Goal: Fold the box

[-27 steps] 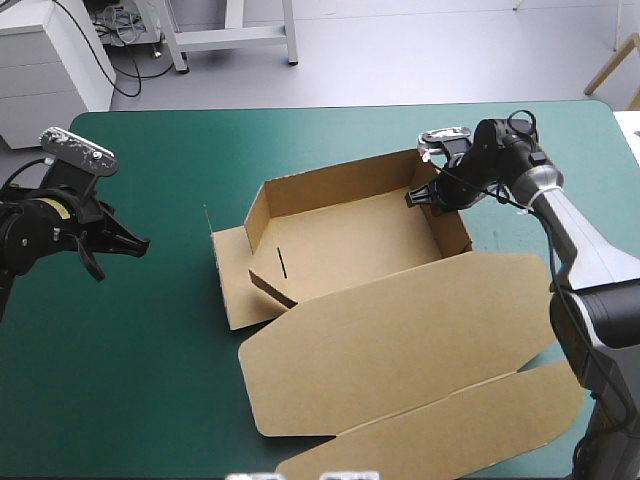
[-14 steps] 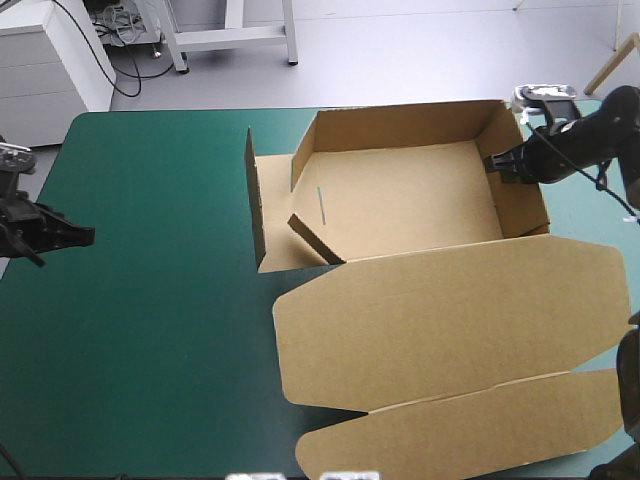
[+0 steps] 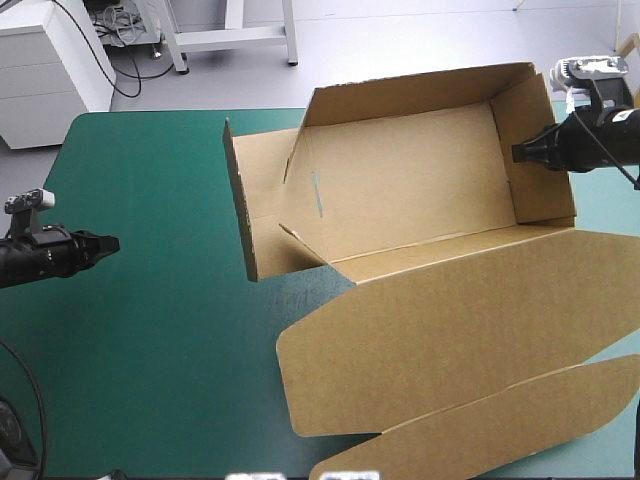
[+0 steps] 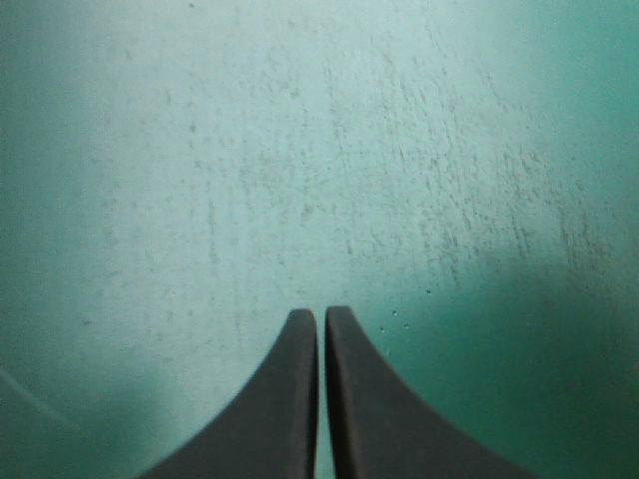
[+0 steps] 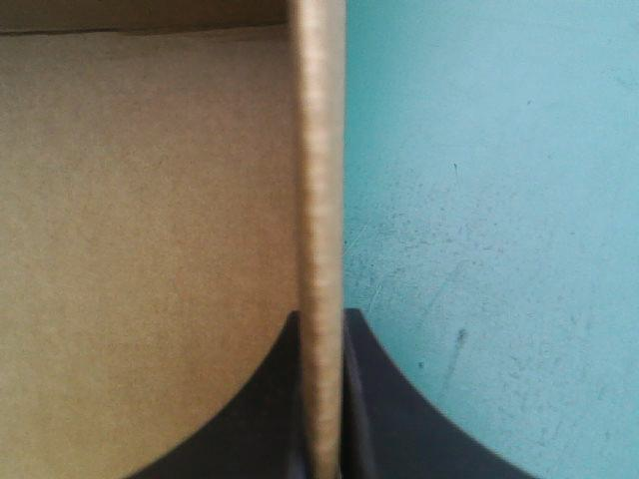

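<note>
Currently the right hand (image 3: 522, 153) pinches the right wall of the box (image 3: 400, 190). The left hand (image 3: 110, 243) is closed, seemingly just above the desk (image 3: 150, 350).

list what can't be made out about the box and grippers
High view: the box has its lid cut off by the right edge.
Right wrist view: the wall clamped in the right gripper hides the contact faces.
Left wrist view: only teal-green cover ahead of the left gripper; no box.

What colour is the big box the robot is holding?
The box is plain brown all over, best seen in the high view; the right gripper pinches its wall.
</note>
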Action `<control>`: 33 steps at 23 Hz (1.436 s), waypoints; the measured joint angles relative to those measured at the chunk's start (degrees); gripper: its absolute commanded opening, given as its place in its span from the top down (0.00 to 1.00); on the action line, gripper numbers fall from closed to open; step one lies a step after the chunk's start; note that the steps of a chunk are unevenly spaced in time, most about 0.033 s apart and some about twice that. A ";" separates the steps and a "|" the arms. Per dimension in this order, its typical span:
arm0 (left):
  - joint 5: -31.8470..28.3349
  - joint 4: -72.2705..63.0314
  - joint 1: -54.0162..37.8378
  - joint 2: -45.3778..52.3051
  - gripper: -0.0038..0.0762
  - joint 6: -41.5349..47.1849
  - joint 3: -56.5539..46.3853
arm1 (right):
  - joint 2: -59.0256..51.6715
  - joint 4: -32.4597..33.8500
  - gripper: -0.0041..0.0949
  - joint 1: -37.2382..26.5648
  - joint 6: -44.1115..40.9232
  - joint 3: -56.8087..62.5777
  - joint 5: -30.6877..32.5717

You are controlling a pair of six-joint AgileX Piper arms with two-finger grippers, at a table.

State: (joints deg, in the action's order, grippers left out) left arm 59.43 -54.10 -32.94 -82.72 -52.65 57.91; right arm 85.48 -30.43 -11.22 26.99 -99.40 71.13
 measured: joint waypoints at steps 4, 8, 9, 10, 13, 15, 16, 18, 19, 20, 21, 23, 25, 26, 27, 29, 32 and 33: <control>-3.76 -1.31 5.15 -1.57 0.83 -0.86 -1.33 | 0.00 -1.84 0.98 0.00 0.61 0.00 0.00; -4.16 -2.45 11.57 -3.59 0.49 -3.13 -1.55 | 0.00 -2.98 0.98 0.00 1.19 0.00 0.00; -4.21 -3.10 12.77 -3.90 0.44 -3.20 -1.55 | 0.00 -3.11 0.98 0.00 1.19 0.00 0.00; -4.24 -3.79 13.90 -4.02 0.37 -3.25 -1.55 | 0.00 -3.24 0.98 0.00 1.19 0.00 0.00; -3.63 -7.11 16.77 -4.19 0.27 -4.55 -1.61 | 0.00 -3.83 0.98 0.00 1.39 0.00 0.00; -2.30 -10.01 18.66 -4.19 0.27 -5.91 -1.61 | 0.00 -4.20 0.98 0.00 1.44 0.00 0.00; -1.70 -11.19 19.40 -4.19 0.27 -6.55 -1.61 | 0.00 -4.26 0.98 0.00 1.44 0.00 0.00; 0.18 -14.13 21.13 -4.19 0.27 -8.22 -1.61 | 0.00 -4.33 0.98 0.00 1.44 0.00 0.00; 2.43 -16.62 22.50 -4.19 0.27 -9.38 -1.61 | 0.00 -4.45 0.98 0.00 1.52 0.00 0.00; 3.62 -18.21 23.01 -4.19 0.27 -9.82 -1.61 | 0.00 -4.62 0.98 0.00 1.84 0.00 0.00; 5.96 -21.60 23.67 -4.19 0.27 -10.73 -1.61 | 0.00 -5.26 0.98 0.00 2.95 0.00 0.00; 7.99 -26.59 24.10 -4.19 0.27 -12.31 -1.61 | 0.00 -7.08 0.98 0.00 4.83 0.00 0.00; 8.21 -30.03 24.16 -4.19 0.27 -13.12 -1.61 | 0.06 -9.13 0.98 0.00 6.28 0.00 0.00; 8.21 -30.66 24.21 -4.19 0.27 -13.23 -1.61 | 0.30 -9.73 0.98 0.00 6.47 0.00 0.00; 8.21 -30.81 24.21 -4.19 0.27 -13.27 -1.61 | 0.65 -10.07 0.98 0.00 6.55 0.00 0.00; 8.26 -30.80 24.21 -4.19 0.27 -13.36 -1.61 | 2.01 -10.15 0.98 0.00 6.81 0.00 0.00; 8.20 -31.76 24.47 -4.19 0.27 -13.46 -1.61 | 4.97 -10.10 0.98 0.00 6.71 0.00 -0.71; 8.20 -31.89 24.77 -4.19 0.27 -13.46 -1.61 | 5.55 -10.10 0.98 0.00 6.56 0.00 -0.98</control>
State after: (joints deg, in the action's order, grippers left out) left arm 67.63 -85.99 -8.17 -86.91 -66.12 56.30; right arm 91.04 -40.53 -11.22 33.56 -99.40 70.15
